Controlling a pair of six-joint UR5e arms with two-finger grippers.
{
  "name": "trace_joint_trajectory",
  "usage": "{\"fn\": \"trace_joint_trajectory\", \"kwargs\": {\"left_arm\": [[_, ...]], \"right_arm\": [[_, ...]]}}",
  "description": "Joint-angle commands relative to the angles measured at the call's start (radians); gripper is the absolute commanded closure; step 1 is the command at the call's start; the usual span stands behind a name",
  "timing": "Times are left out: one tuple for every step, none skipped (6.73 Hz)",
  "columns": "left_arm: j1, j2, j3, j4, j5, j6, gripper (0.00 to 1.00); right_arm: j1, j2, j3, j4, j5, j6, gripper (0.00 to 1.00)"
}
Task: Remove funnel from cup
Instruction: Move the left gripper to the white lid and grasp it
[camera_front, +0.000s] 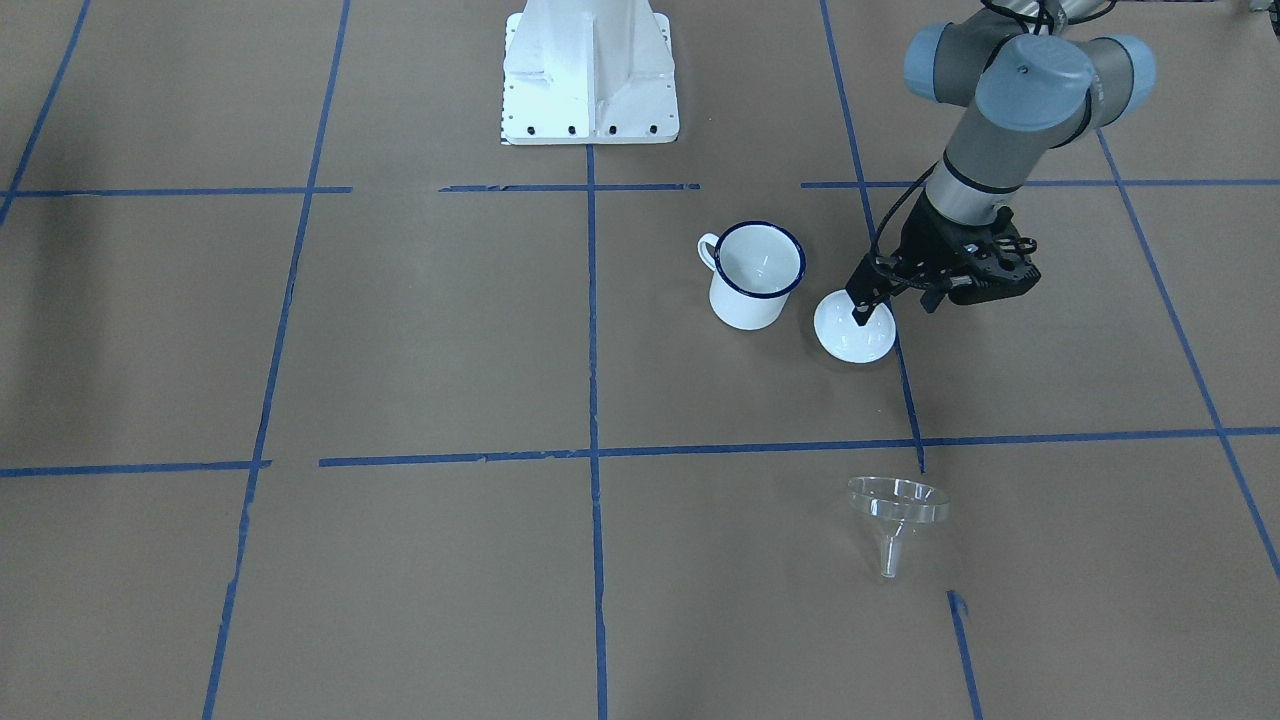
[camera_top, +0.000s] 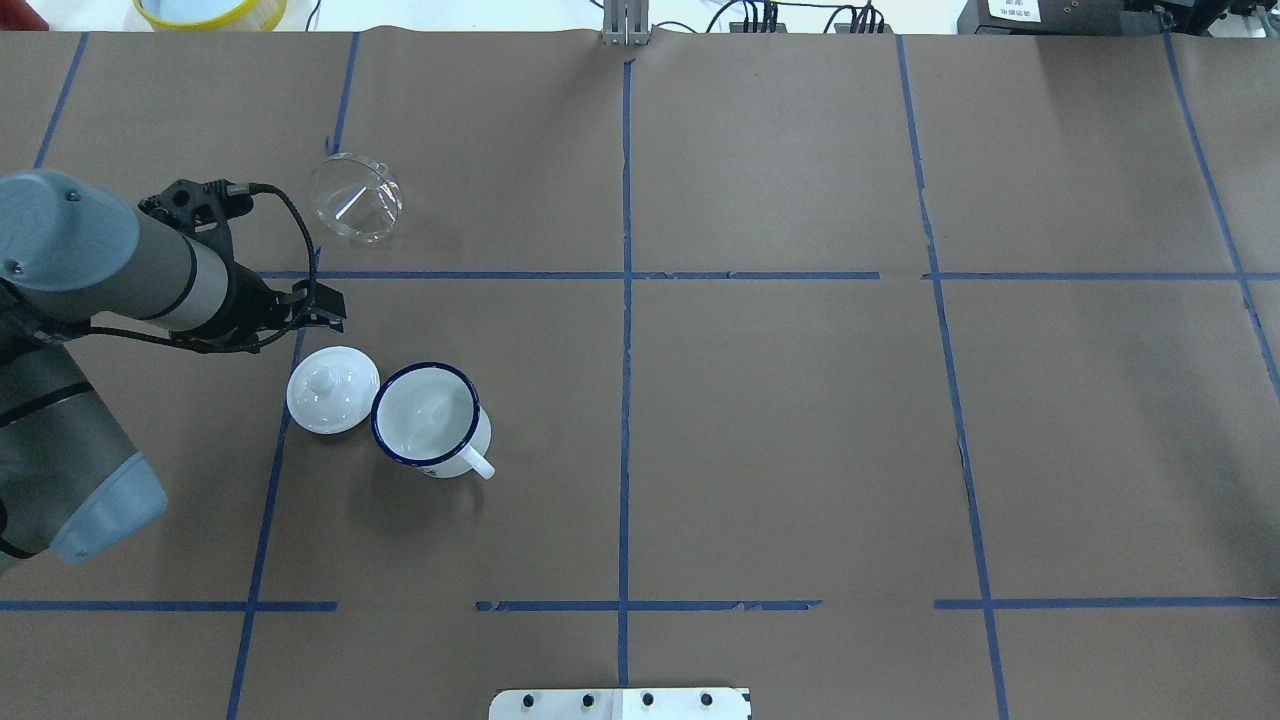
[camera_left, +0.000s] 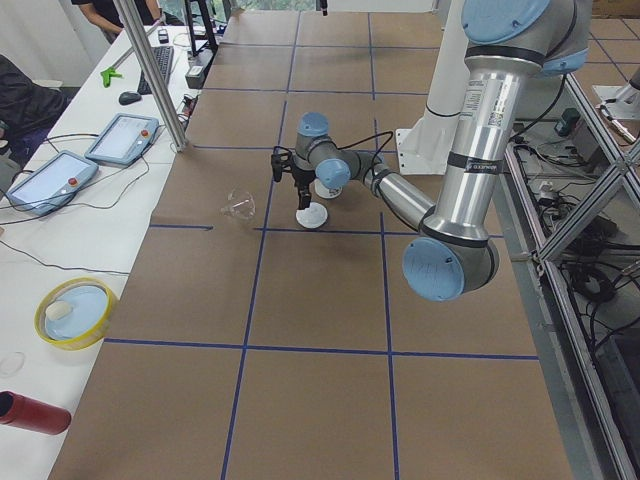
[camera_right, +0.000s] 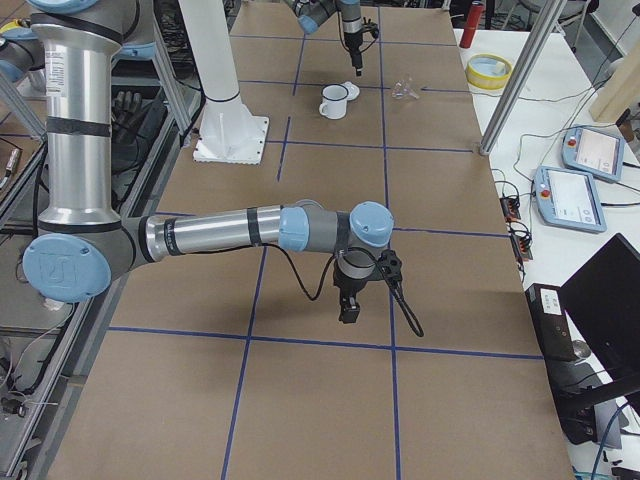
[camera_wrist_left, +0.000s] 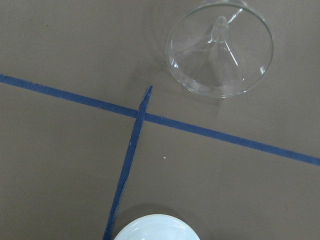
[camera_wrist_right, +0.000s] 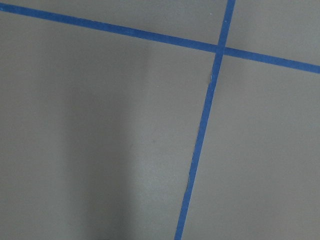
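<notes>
Funnel (camera_front: 897, 510): out of the cup (camera_front: 755, 275), resting on the table, well apart.
Left gripper (camera_front: 895, 305): jaws apart, empty, over the lid (camera_front: 850, 342).
Right gripper (camera_right: 348, 305): can't tell if open or closed; empty, above the table.
Tip: rise straight, sparing lid and cup.

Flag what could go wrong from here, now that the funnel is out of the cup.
1. The funnel lies on its side on the table, away from the cup. With its round rim, it might roll.
2. The left hand hangs open close to the white lid beside the cup. A low sweep could knock either one.
</notes>
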Motion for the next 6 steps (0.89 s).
{"fn": "trace_joint_trajectory", "kwargs": {"left_arm": [[0.035, -0.01, 0.032, -0.005, 0.0, 0.001, 0.0], [0.035, -0.01, 0.031, -0.002, 0.0, 0.001, 0.0], [0.035, -0.012, 0.037, -0.001, 0.002, 0.003, 0.0], [0.038, -0.013, 0.054, -0.001, 0.002, 0.005, 0.01], [0.043, -0.02, 0.065, -0.001, 0.003, 0.006, 0.02], [0.043, -0.02, 0.065, -0.001, 0.003, 0.008, 0.04]], "right_arm": [[0.0, 0.0, -0.001, 0.0, 0.0, 0.0, 0.0], [0.0, 0.0, 0.0, 0.0, 0.0, 0.0, 0.0], [0.0, 0.0, 0.0, 0.0, 0.0, 0.0, 0.0], [0.0, 0.001, 0.0, 0.0, 0.0, 0.0, 0.0], [0.0, 0.0, 0.0, 0.0, 0.0, 0.0, 0.0], [0.0, 0.001, 0.0, 0.0, 0.0, 0.0, 0.0]]}}
